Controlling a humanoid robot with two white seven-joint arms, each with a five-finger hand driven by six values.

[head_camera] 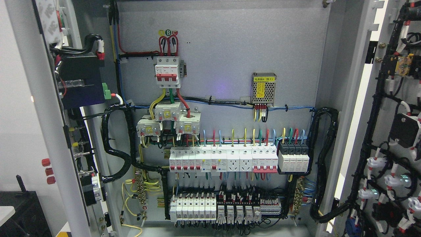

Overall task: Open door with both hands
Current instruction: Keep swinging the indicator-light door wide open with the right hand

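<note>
The electrical cabinet stands wide open. Its left door (39,108) is swung out at the left edge, showing its inner side with a dark blue box and wiring. The right door (394,108) is swung out at the right, its inner face covered with black cable looms and white lamp holders. Between them the grey back panel (223,42) carries a red and white main breaker (167,71), rows of breakers (223,159) and terminal blocks (227,207). Neither of my hands nor arms shows in the head view.
A meshed power supply (263,89) hangs on the panel's right. Thick black cable bundles (324,158) loop from both doors into the cabinet. Red buttons (47,171) stick out from the left door's outer face. A dark object (23,210) sits at lower left.
</note>
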